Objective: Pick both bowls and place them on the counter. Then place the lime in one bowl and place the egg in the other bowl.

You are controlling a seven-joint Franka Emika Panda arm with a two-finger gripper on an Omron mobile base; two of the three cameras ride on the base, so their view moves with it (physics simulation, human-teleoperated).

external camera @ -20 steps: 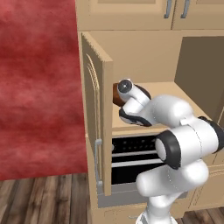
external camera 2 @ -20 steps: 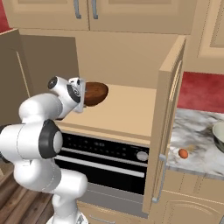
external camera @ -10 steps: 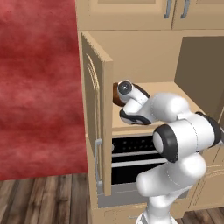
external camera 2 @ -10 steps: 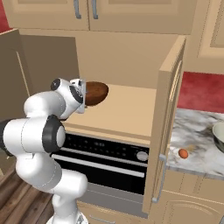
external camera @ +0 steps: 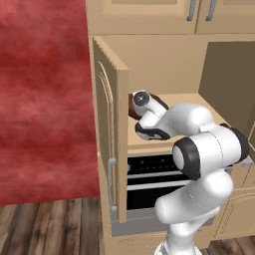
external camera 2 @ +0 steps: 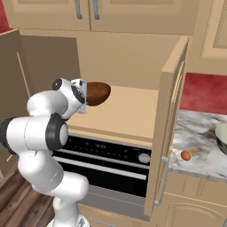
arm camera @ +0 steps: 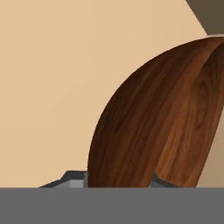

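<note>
My gripper (external camera 2: 85, 95) is shut on the rim of the dark brown wooden bowl (external camera 2: 98, 92), holding it tilted just above the tan shelf inside the open cabinet. In the hand view the bowl (arm camera: 162, 118) rises between my fingertips (arm camera: 75, 180) and takes up much of the picture's right side. From the left, the bowl (external camera: 132, 106) peeks out behind the hand. The pale grey-green bowl (external camera 2: 222, 136) stands on the marbled counter (external camera 2: 198, 132) at the far right, with the orange-brown egg (external camera 2: 185, 155) lying near the counter's front edge. The lime is out of view.
The tan shelf (external camera 2: 128, 111) sits above a black oven (external camera 2: 106, 162). An open cabinet door (external camera: 109, 149) stands left of the hand, and another open door (external camera 2: 170, 124) stands between the shelf and the counter. A red wall is on the left.
The arm's elbow has shifted slightly; the hand and the wooden bowl have stayed almost in place above the shelf.
</note>
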